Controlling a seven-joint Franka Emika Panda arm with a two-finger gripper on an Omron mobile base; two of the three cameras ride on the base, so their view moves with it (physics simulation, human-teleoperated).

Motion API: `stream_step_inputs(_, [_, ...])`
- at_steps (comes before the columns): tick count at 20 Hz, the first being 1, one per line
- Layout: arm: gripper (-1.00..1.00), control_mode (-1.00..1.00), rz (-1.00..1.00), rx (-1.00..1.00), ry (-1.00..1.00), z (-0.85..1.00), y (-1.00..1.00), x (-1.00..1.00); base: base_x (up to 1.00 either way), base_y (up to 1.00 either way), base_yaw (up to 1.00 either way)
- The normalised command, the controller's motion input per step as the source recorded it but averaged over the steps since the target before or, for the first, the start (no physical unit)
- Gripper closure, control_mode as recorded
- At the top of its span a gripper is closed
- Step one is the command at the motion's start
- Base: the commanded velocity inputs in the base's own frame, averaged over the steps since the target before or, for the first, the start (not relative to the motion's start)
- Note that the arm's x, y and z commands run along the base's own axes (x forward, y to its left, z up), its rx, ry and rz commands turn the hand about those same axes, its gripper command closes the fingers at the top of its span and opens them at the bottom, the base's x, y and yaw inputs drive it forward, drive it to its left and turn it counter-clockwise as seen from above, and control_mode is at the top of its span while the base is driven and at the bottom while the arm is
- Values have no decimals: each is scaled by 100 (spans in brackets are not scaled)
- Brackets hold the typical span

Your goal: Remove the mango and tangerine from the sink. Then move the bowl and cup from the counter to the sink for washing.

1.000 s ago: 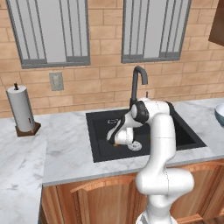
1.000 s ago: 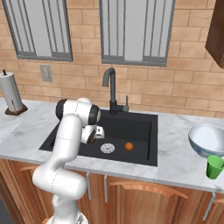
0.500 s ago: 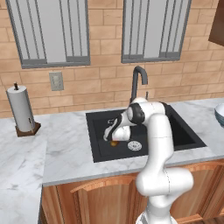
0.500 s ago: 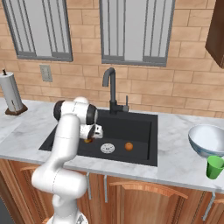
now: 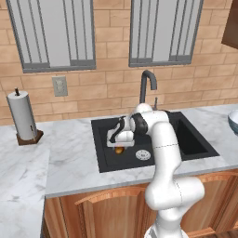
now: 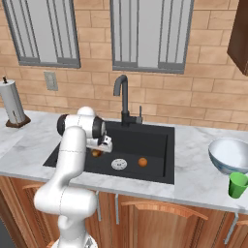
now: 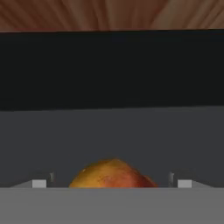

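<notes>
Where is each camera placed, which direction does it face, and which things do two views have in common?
Left base view: behind the arm to its left, facing the black rectangular sink and brick wall; white arm rises lower right, open tool over the oval yellow-brown mango.
Right base view: behind to its right, same sink; arm lower left; round orange tangerine, pale glossy bowl.
Hand view: on the hand, looking along the tool at the mango.
Shared: both base views show the black gooseneck tap and mango.

Looked matt black across the sink [image 6: 155,140], silver metal at its drain [image 6: 119,164]. Showed veined glossy marble on the table [image 5: 69,162], wood below, glossy glaze on the bowl [image 6: 230,154].
</notes>
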Motion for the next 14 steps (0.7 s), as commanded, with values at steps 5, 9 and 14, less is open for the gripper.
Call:
stream_step_inputs(5, [-100,-100,-9,0,15,-30,9,0,0,0,0])
stream_step_inputs(9, [100,-100,-11,0,16,-30,12,-3,0,0,0])
stream_step_inputs(14, [100,-100,-11,0,23,-31,13,-9,0,0,0])
